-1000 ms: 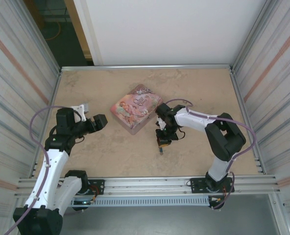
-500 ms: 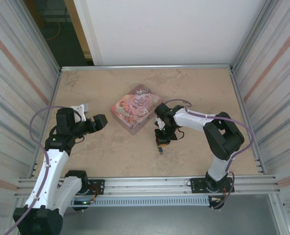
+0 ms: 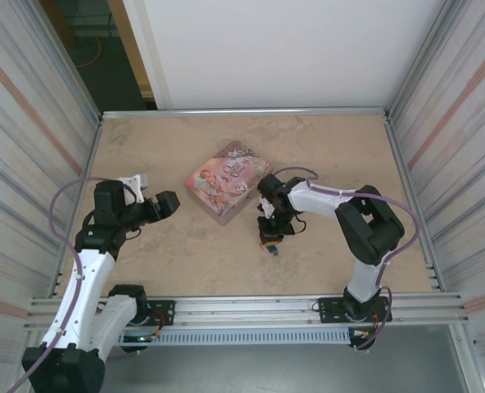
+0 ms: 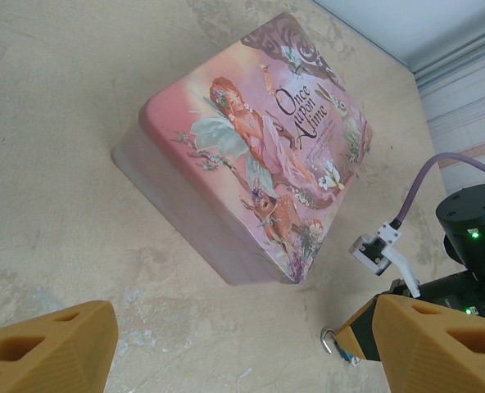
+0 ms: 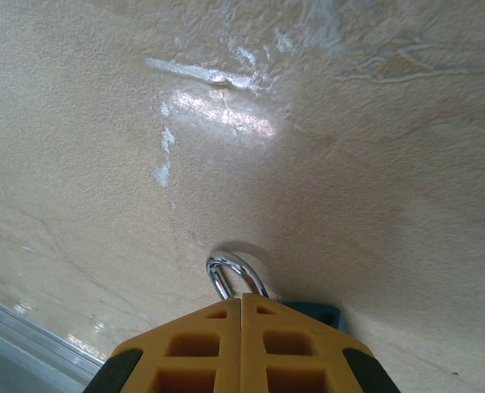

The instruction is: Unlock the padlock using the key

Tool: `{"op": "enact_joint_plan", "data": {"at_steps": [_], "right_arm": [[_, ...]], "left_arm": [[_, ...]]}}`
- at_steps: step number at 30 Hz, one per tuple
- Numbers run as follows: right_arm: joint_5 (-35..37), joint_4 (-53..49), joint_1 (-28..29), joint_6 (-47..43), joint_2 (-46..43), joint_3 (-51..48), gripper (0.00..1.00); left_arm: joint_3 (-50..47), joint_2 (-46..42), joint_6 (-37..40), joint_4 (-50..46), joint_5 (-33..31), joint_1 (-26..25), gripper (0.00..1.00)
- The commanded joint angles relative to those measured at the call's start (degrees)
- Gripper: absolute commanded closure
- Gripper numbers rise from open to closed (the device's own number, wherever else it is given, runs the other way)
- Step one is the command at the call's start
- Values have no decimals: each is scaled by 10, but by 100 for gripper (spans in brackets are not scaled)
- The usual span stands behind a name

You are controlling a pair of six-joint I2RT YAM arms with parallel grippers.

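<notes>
The padlock (image 5: 312,313) lies on the table: a small blue body with a silver shackle (image 5: 230,274) sticking out past my right fingertips. My right gripper (image 5: 242,299) is shut, its yellow fingers pressed flat together right over the padlock, tips pointing down at it (image 3: 268,239). The key is hidden. In the left wrist view the padlock's shackle (image 4: 328,338) peeks out beside my own right-hand finger (image 4: 439,344). My left gripper (image 3: 167,203) hangs open and holds nothing, left of the tin and well away from the padlock.
A pink illustrated tin box (image 3: 226,182) lies just behind and left of the padlock, its near corner (image 4: 296,274) close to it. Metal walls close in both sides, and a rail (image 3: 251,304) runs along the table's near edge.
The right arm has edged slightly left, and the padlock under its fingertips has turned a little, its blue body swinging slightly right. The left arm has stayed still.
</notes>
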Motion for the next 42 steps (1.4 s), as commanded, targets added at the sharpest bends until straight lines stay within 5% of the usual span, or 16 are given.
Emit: {"op": "enact_joint_plan", "data": {"at_steps": [1,17,24,32,38,42], "right_arm": [[7,-6,2,-14,-2,3,100],[151,-23,-2,-33,-150,4,76],[232,0,-13,-75,-248,-18,69],[244,68,-72,-100,-335,-69,64],[264,153,-113,-129,-421,-139,47],[272,209,-153,-155,-487,-195,22]], "left_arm": [[-3,-6,2,1,-3,4,18],[17,-9,8,-3,-32,3,17],[12,-48,-6,10,-95,4,12],[-1,-92,12,34,-211,4,1],[-2,-82,61,54,-308,5,1],[-11,-54,92,94,-362,5,1]]}}
